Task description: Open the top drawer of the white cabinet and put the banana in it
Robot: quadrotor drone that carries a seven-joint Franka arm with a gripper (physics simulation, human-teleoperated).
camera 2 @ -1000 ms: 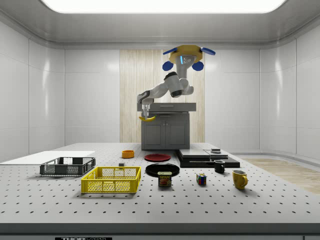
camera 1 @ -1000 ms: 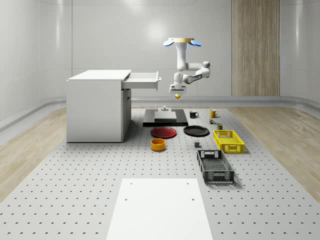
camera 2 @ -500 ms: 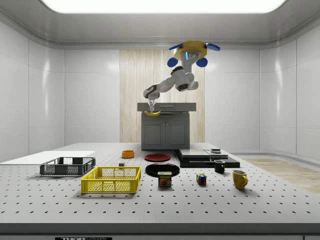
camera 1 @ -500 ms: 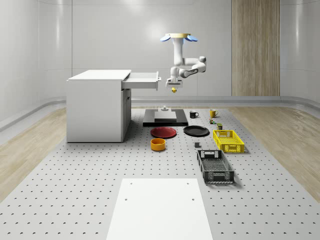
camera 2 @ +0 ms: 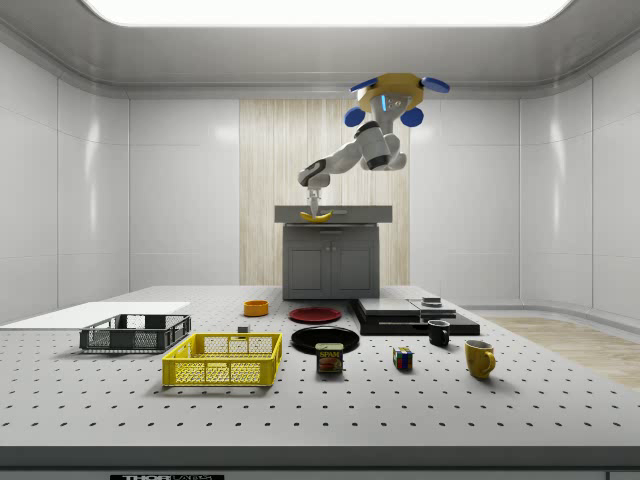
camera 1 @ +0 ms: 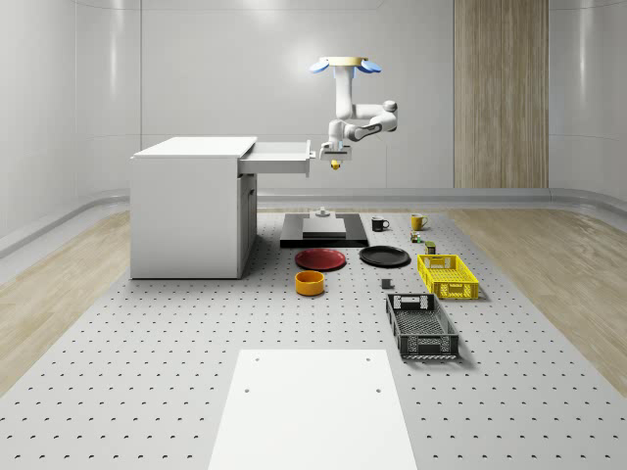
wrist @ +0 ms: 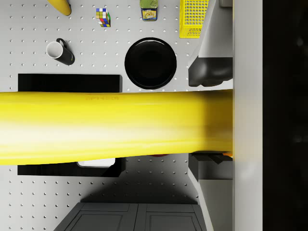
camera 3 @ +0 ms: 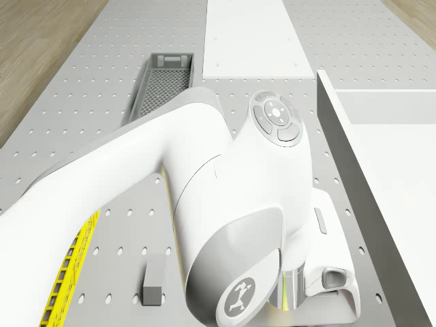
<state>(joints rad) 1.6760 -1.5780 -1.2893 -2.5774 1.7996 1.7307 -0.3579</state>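
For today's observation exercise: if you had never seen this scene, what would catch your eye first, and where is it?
First, the drone hovering high above the table, just off the front of the white cabinet's pulled-out top drawer, its white arm bent down toward it. Next, the bright yellow banana held in the gripper, level with the drawer's front but not yet over it. Below, the yellow basket stands out on the perforated table.
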